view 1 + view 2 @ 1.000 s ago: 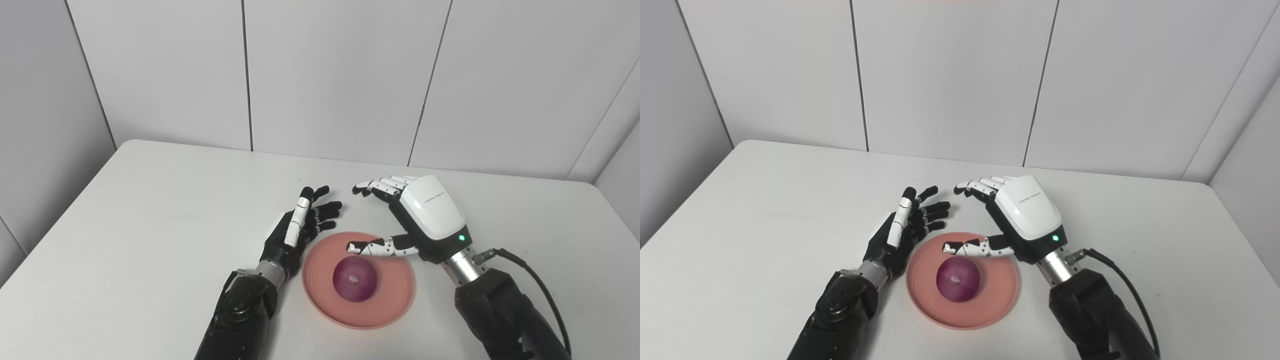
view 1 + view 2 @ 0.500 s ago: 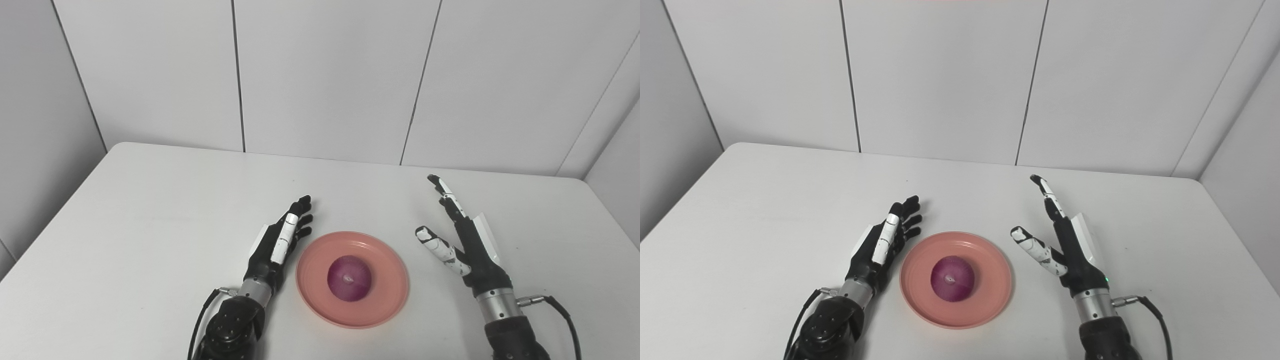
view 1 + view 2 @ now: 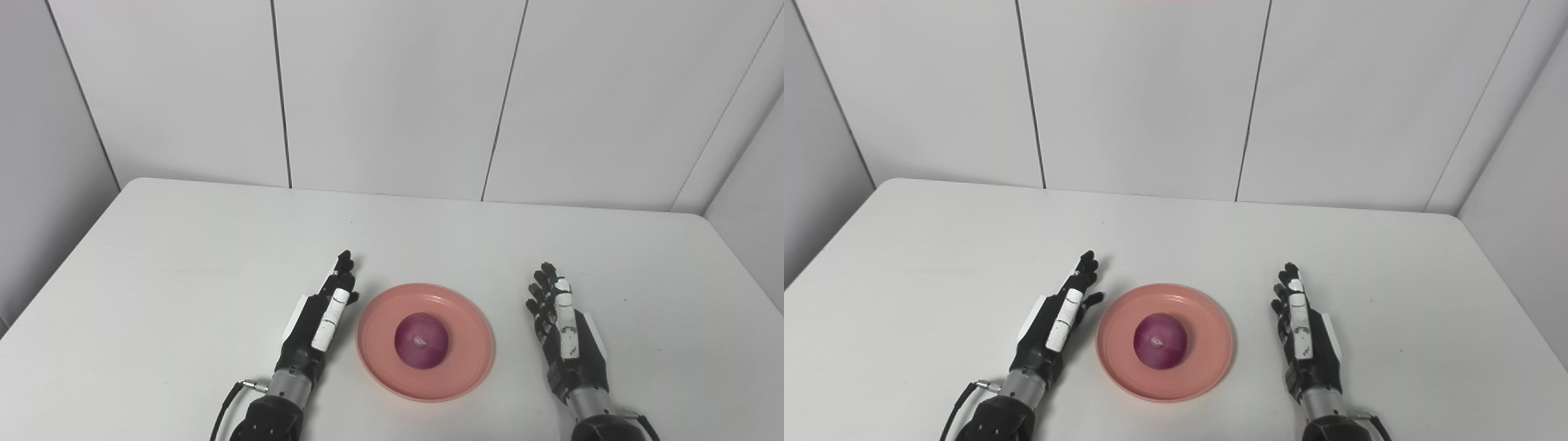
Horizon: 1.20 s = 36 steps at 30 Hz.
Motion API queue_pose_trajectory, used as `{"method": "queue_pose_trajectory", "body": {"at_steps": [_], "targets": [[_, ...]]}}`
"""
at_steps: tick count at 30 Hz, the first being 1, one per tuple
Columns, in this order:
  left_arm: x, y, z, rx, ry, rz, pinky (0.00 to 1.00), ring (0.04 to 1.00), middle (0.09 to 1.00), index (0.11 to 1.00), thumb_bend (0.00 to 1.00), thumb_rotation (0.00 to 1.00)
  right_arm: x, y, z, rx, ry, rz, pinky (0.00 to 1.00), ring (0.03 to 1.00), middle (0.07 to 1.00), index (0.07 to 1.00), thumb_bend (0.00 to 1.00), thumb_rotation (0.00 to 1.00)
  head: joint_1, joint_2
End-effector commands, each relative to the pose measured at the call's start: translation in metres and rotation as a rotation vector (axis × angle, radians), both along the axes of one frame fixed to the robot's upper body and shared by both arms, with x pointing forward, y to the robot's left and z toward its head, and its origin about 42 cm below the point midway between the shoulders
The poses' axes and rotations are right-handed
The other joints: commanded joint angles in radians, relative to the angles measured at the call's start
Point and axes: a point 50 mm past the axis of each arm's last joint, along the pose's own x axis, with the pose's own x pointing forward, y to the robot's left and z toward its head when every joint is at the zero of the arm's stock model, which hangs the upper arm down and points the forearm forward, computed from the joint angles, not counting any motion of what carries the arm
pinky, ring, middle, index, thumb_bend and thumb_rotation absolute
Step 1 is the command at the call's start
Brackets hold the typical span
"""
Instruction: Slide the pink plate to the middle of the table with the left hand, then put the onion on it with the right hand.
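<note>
Left eye view: onion [image 3: 420, 340] sits centred on pink plate [image 3: 471, 343], mid-table [image 3: 184, 257]. Left hand [image 3: 318, 315] and right hand [image 3: 566, 334] flank it, fingers extended, holding nothing, well placed for a completed task.

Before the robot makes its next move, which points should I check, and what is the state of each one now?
1. The onion lies on the pink plate: ok.
2. The plate stands near the middle of the table, left to right: ok.
3. The left hand is open and holds nothing: ok.
4. The right hand is open and holds nothing: ok.
5. Both hands are beside the plate, not touching it: ok for the right; cannot tell for the left, which is very close to the rim.
6. The onion will stay put without rolling: cannot tell.
</note>
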Motion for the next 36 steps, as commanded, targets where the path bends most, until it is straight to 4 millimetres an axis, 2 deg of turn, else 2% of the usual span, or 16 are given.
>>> {"method": "queue_pose_trajectory", "body": {"at_steps": [1,7,14,20,23,32,36], "targets": [[-0.008,0.009,-0.007,0.066,-0.001,0.046,1.0,1.0,1.0,1.0,0.68,1.0,-0.003,0.011,-0.002,0.048,0.055,0.021,1.0,1.0,1.0,1.0,0.91,1.0,0.002,0.002],[-0.016,0.009,-0.014,0.116,-0.082,0.097,1.0,1.0,1.0,1.0,0.6,1.0,-0.008,0.021,-0.005,0.061,0.109,0.007,1.0,1.0,1.0,1.0,0.89,1.0,0.004,0.005],[-0.018,0.007,-0.019,0.11,-0.078,0.14,1.0,1.0,1.0,1.0,0.63,1.0,-0.009,0.023,-0.005,-0.026,0.137,0.017,1.0,1.0,1.0,1.0,0.84,1.0,0.011,0.01],[-0.014,0.001,-0.016,0.027,-0.037,0.191,1.0,1.0,1.0,1.0,0.62,1.0,-0.009,0.021,-0.007,-0.092,0.111,0.038,1.0,1.0,1.0,1.0,0.84,1.0,0.022,0.01],[-0.012,-0.001,-0.016,-0.018,-0.004,0.206,1.0,1.0,1.0,1.0,0.66,1.0,-0.008,0.021,-0.009,-0.122,0.096,0.048,1.0,1.0,1.0,1.0,0.85,1.0,0.024,0.011],[-0.008,0.0,-0.01,-0.036,0.029,0.197,1.0,1.0,1.0,1.0,0.68,1.0,-0.009,0.02,-0.009,-0.181,0.065,0.05,1.0,1.0,1.0,0.998,0.84,1.0,0.026,0.014],[-0.006,0.001,-0.003,-0.045,0.068,0.185,1.0,1.0,1.0,1.0,0.75,1.0,-0.009,0.02,-0.009,-0.194,0.048,0.044,1.0,1.0,1.0,0.989,0.84,1.0,0.026,0.014]]}}
